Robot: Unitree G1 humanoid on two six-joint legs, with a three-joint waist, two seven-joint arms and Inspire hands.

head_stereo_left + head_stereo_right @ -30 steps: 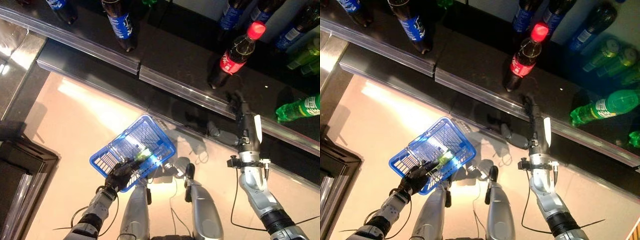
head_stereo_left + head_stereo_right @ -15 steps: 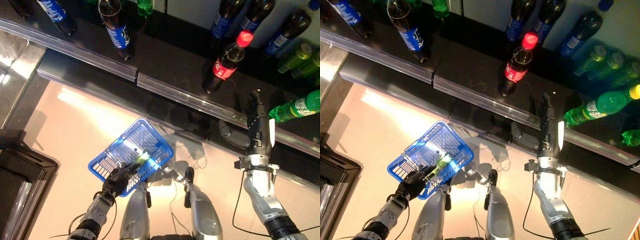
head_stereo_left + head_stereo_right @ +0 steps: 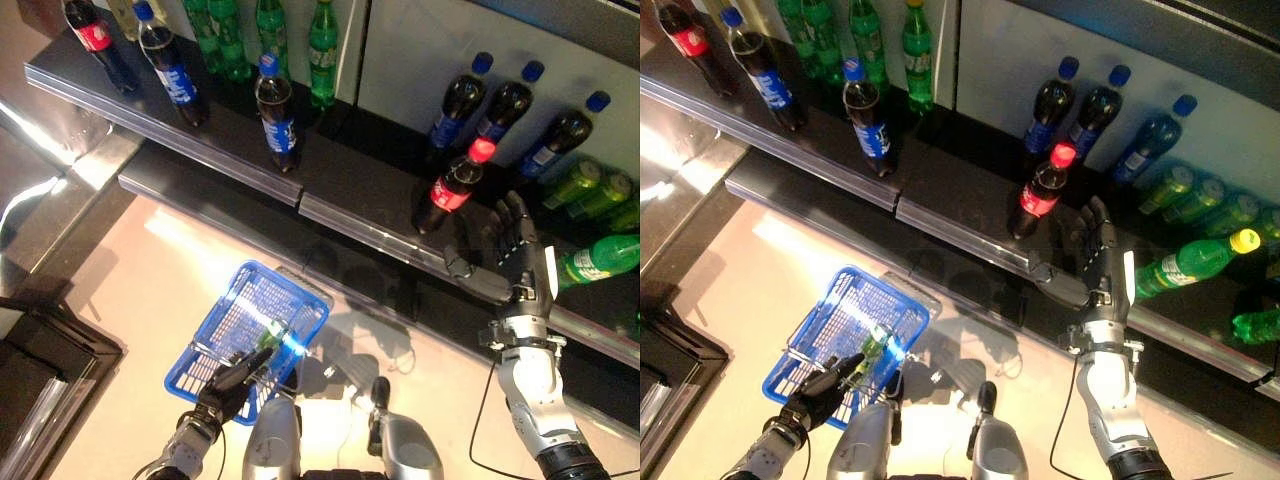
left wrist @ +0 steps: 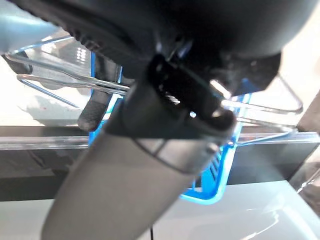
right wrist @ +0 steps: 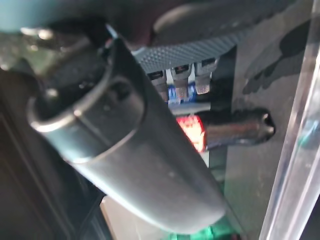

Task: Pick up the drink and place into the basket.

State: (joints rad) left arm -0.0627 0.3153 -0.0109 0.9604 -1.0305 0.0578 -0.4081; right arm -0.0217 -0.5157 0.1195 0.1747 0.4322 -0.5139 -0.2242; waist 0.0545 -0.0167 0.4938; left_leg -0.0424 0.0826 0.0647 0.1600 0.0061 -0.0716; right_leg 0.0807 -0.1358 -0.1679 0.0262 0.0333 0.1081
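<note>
A dark cola bottle (image 3: 455, 185) with a red cap and red label stands on the black shelf (image 3: 345, 150). My right hand (image 3: 515, 250) is open just to its right over the shelf edge, fingers straight and thumb reaching toward the bottle's base, not touching it. The right wrist view shows the same bottle (image 5: 225, 130) past the straight fingers. Down low, my left hand (image 3: 230, 380) is shut on the wire handle of a blue basket (image 3: 225, 320). A small greenish thing (image 3: 872, 350) lies in the basket near that hand.
Blue-labelled cola bottles (image 3: 275, 115) stand further left on the shelf, and three blue-capped ones (image 3: 505, 105) behind the red-capped bottle. Green bottles (image 3: 265, 30) stand at the back; another (image 3: 600, 258) stands right of my right hand. A clear rail (image 3: 230, 165) edges the shelf.
The camera has tilted up, showing more shelf. My right hand has moved from the shelf's rail up beside the red-capped bottle, its thumb spread out. The left hand still holds the basket.
</note>
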